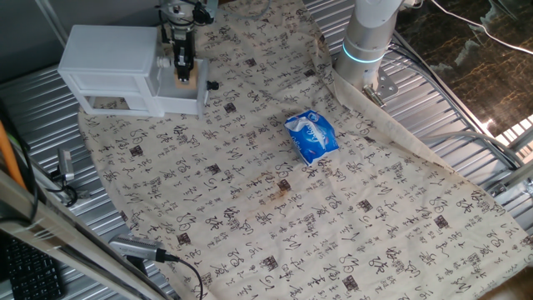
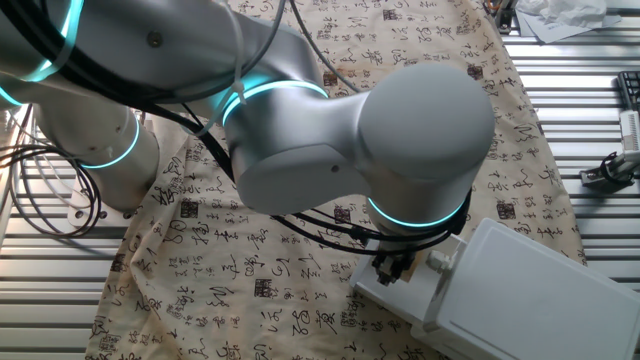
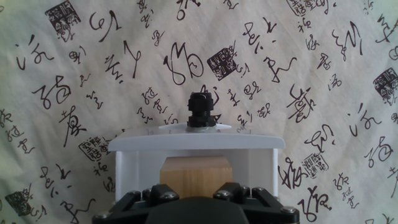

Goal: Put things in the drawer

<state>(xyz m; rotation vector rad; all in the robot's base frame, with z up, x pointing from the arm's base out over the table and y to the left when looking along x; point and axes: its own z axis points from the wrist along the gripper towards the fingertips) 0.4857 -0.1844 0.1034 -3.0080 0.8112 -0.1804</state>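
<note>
Block in the open drawer.

In the hand view the gripper [image 3: 196, 198] sits just above the tan block [image 3: 196, 170], inside the white drawer [image 3: 196, 142], its dark knob [image 3: 201, 111] beyond; whether the fingers are clamped on it I cannot tell. The block looks light, stiff and sturdy wood, best pinched across two flat opposite faces. Farther off, a blue packet [image 1: 311, 136] lies on the cloth [image 1: 250, 208].
</note>
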